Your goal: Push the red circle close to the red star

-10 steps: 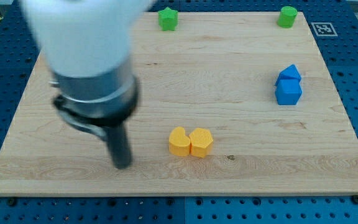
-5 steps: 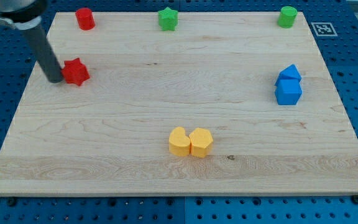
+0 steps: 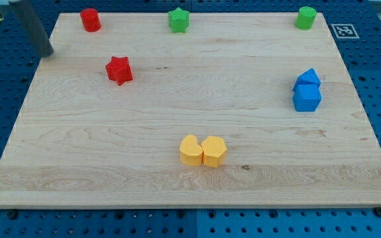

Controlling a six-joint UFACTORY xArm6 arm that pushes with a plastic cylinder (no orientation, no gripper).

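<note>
The red circle (image 3: 90, 19) stands near the board's top left corner. The red star (image 3: 118, 69) lies below it and a little to the right, apart from it. My tip (image 3: 45, 53) is at the board's left edge, left of both red blocks and below the circle's level. It touches neither block. The rod runs up and out of the view's top left.
A green star (image 3: 178, 19) and a green circle (image 3: 305, 17) sit along the top edge. Two blue blocks (image 3: 307, 90) touch at the right. Two yellow blocks (image 3: 202, 151) touch at the bottom middle. The wooden board (image 3: 190, 185) lies on a blue pegboard.
The red star has moved right and slightly up from beside the rod. My tip has moved up and left, away from the star, to the board's left edge.
</note>
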